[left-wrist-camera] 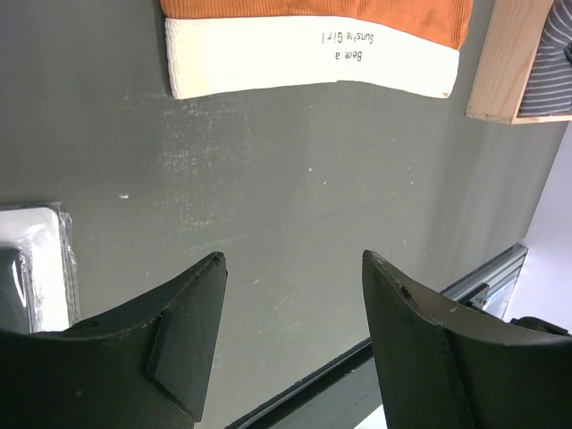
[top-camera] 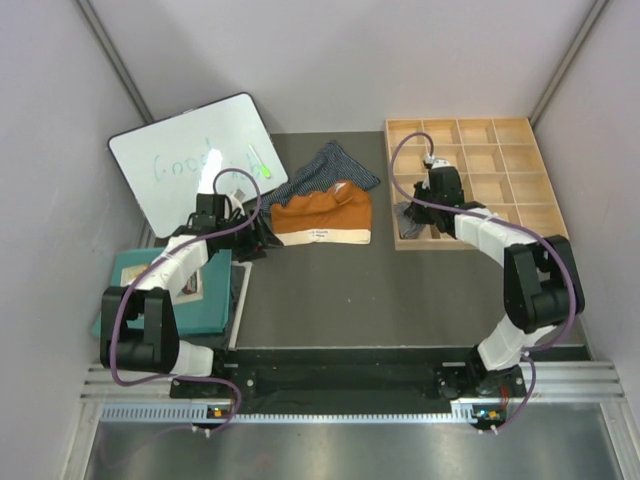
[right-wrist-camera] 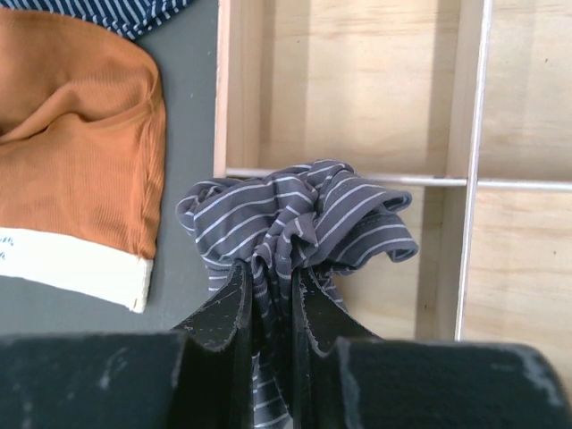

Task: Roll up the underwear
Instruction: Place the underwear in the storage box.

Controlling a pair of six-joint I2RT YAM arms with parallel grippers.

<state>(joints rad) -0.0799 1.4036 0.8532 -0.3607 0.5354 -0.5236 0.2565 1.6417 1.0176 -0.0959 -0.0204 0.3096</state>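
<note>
Grey pair pinched at the tray, two more pairs lying on the bench.
My left pincer (left-wrist-camera: pixel 293 261) hangs with its fingers apart over bare bench (left-wrist-camera: pixel 295 161), holding nothing. My right pincer (right-wrist-camera: pixel 271 277) is clamped on the grey striped pair (right-wrist-camera: pixel 295 214), bunched at the left wall of the wooden tray (right-wrist-camera: pixel 357 80) in the far right corner. The orange pair (top-camera: pixel 322 212) lies mid-bench, with the navy pair (top-camera: pixel 330 165) partly under it, toward the far edge.

Table (top-camera: pixel 340 295) centre passable; whiteboard (top-camera: pixel 185 165) left, wooden tray (top-camera: pixel 510 160) right; underwear (top-camera: pixel 320 215) beyond.
</note>
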